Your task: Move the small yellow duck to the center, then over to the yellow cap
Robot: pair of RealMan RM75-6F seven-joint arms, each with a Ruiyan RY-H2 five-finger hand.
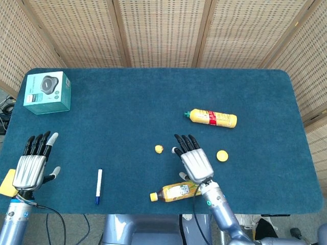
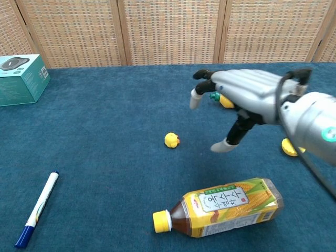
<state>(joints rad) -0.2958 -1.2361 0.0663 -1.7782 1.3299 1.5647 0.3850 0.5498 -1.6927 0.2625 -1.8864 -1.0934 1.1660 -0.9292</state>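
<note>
The small yellow duck (image 1: 159, 149) (image 2: 171, 140) sits on the blue table near the middle. My right hand (image 1: 193, 160) (image 2: 244, 100) hovers just right of the duck with fingers spread, holding nothing. The yellow cap (image 1: 222, 155) (image 2: 287, 147) lies to the right, half hidden behind my right arm in the chest view. Far to the left, near the table's front edge, my left hand (image 1: 34, 162) is open and empty; only the head view shows it.
A corn tea bottle (image 1: 177, 190) (image 2: 222, 207) lies near the front edge under my right forearm. A yellow squeeze bottle (image 1: 211, 118) lies behind the cap. A blue-capped marker (image 1: 98, 186) (image 2: 37, 208) lies front left. A teal box (image 1: 47, 92) (image 2: 20, 79) stands back left.
</note>
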